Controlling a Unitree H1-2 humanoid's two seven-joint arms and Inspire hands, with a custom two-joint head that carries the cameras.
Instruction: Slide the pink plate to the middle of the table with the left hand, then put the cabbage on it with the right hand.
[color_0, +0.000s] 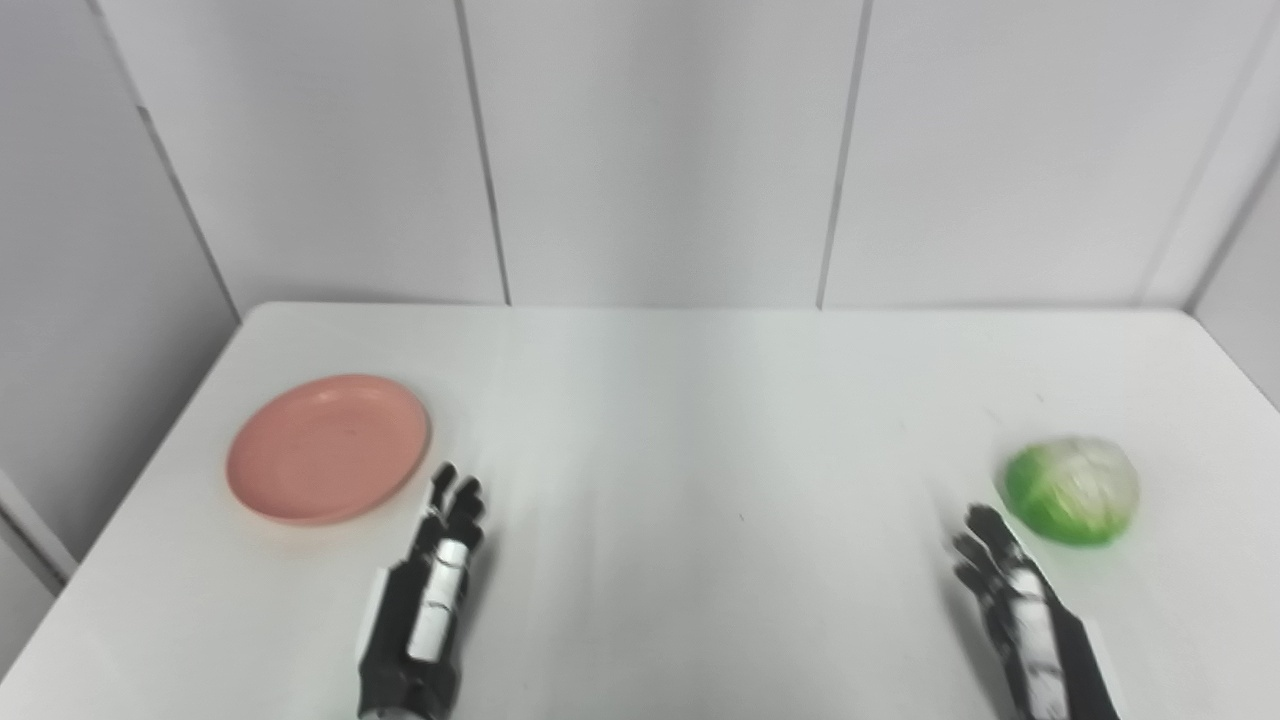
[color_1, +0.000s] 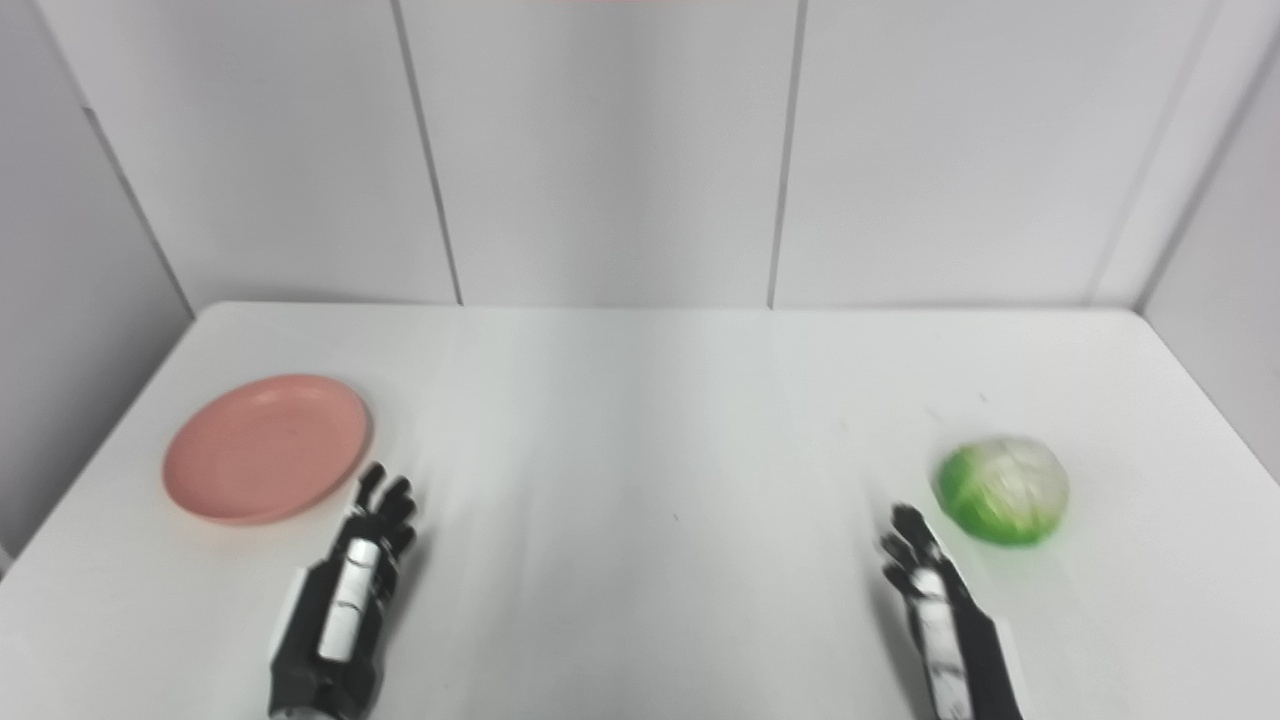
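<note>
A pink plate (color_0: 328, 448) lies empty on the left side of the white table (color_0: 700, 420). A green and white cabbage (color_0: 1072, 490) sits on the right side. My left hand (color_0: 430, 590) is open, palm down, fingers stretched forward, just right of and nearer than the plate, apart from it. My right hand (color_0: 1020, 610) is open, fingers stretched forward, just left of and nearer than the cabbage, not touching it. Both hands hold nothing. The same scene shows in the right eye view, with the plate (color_1: 266, 448) and the cabbage (color_1: 1002, 490).
White wall panels (color_0: 660, 150) stand behind the table's far edge. The table's left edge runs close beside the plate and its right edge lies beyond the cabbage.
</note>
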